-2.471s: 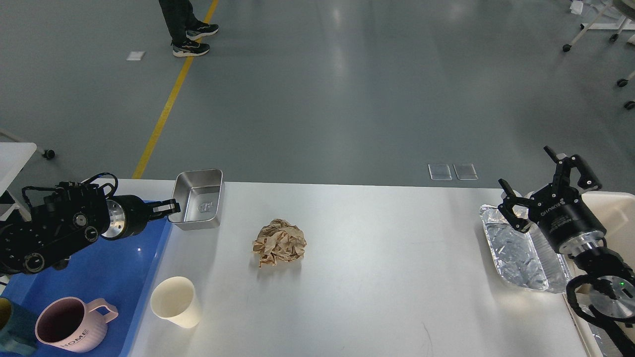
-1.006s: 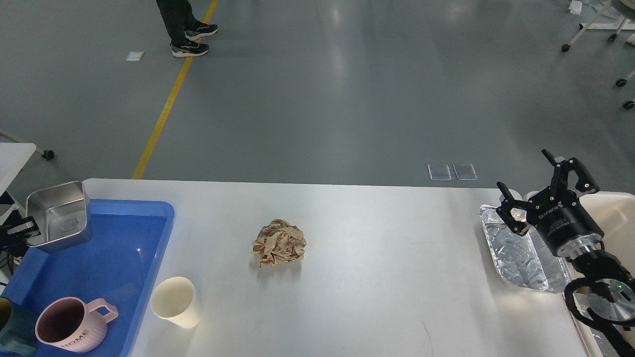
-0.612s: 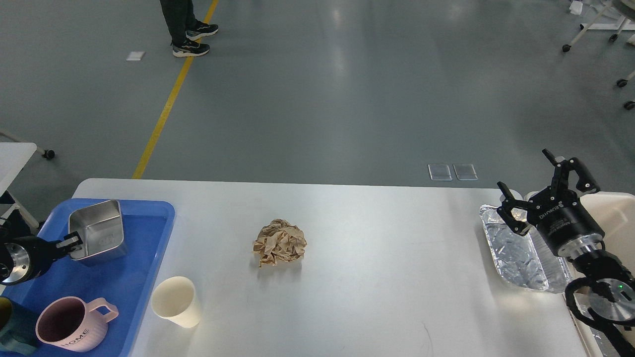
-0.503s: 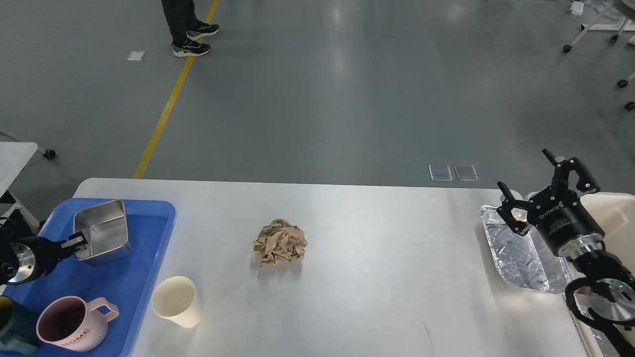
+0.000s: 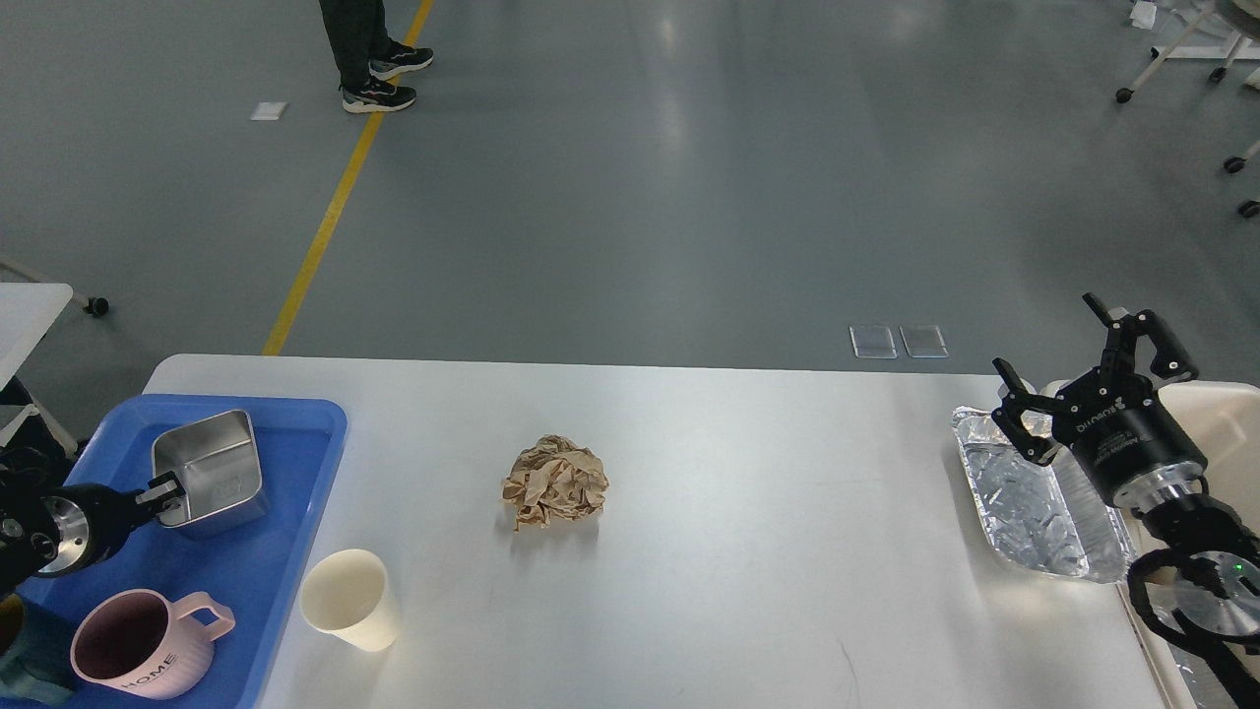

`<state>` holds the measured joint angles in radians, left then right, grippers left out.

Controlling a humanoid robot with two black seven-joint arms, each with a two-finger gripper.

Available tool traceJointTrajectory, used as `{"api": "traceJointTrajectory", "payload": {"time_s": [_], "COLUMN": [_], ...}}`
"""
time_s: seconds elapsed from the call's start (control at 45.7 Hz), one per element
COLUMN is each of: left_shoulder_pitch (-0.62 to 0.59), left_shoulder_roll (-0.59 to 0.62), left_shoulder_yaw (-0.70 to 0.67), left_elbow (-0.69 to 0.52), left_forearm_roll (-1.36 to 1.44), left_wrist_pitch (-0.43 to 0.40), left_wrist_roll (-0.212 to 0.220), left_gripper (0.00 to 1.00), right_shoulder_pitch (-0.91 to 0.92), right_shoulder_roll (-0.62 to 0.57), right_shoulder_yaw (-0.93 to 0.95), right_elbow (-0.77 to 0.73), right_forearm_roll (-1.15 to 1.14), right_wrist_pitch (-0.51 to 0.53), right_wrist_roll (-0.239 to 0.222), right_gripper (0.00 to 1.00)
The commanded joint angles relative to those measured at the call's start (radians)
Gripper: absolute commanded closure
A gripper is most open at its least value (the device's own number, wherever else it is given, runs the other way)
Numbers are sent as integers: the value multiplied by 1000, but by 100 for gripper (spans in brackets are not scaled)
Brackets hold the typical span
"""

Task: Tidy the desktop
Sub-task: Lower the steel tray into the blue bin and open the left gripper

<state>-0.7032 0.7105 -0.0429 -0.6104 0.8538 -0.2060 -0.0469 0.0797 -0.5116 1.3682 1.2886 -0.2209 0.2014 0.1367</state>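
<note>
Head view: wide smooth grey-white desktop bears crumpled brown paper, a cream paper cup and a foil tray. Left gripper pinches a steel tin in the blue tray; right gripper gapes, empty.

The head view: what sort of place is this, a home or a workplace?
Probably a workplace such as a lab or workshop hall: a wide grey polished floor with a yellow painted floor line, and wheeled furniture legs at the far right edge.
</note>
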Motion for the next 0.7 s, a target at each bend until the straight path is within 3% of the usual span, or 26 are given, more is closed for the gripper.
{"api": "traceJointTrajectory", "payload": {"time_s": [0.0,0.109,0.394,0.678], "left_shoulder_pitch": [-9,-13,-45,-53], "left_shoulder_roll": [9,18,76,133], "left_shoulder_yaw": [-3,-2,-29,-278], "left_elbow": [-3,-8,-28,-118], "left_forearm_roll": [-44,-62,-67,-78], "left_wrist_pitch": [-7,-13,-64,-76], "left_wrist_roll": [-1,-7,-14,-7], "left_gripper": [11,3,3,3], "right_shoulder_pitch": [0,2,2,2], "right_shoulder_roll": [4,4,1,4], "right_shoulder_yaw": [0,0,0,0], "right_elbow": [0,0,0,0], "right_forearm_roll": [0,0,0,0], "right_wrist_pitch": [1,1,1,1], "right_wrist_roll": [0,0,0,0], "right_gripper": [0,0,0,0]}}
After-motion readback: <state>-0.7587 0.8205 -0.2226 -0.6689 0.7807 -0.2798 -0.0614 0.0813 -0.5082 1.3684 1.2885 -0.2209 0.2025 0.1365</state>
